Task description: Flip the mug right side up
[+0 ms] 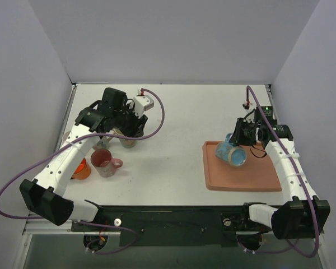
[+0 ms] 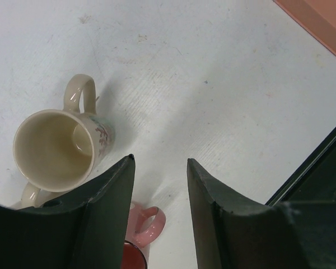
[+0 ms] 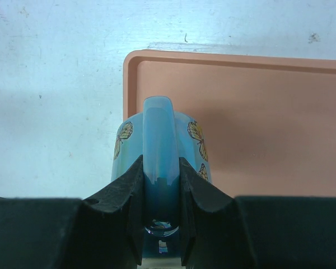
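A light blue mug with yellow butterflies [image 1: 231,152] is held tilted on its side over the left part of the salmon tray [image 1: 257,179], its mouth facing the camera. My right gripper [image 1: 247,133] is shut on the mug's handle [image 3: 160,147]; in the right wrist view both fingers clamp the handle and the mug body [image 3: 124,147] hangs beyond them above the tray [image 3: 269,112]. My left gripper [image 1: 129,124] is open and empty, above the table next to a cream mug [image 2: 56,147].
A cream mug [image 1: 127,139] stands upright at the left, with a pink mug [image 1: 105,163] and an orange cup [image 1: 81,168] nearer the front left. The pink mug's handle [image 2: 148,223] shows under my left fingers. The tray's corner [image 2: 319,22] shows in the left wrist view.
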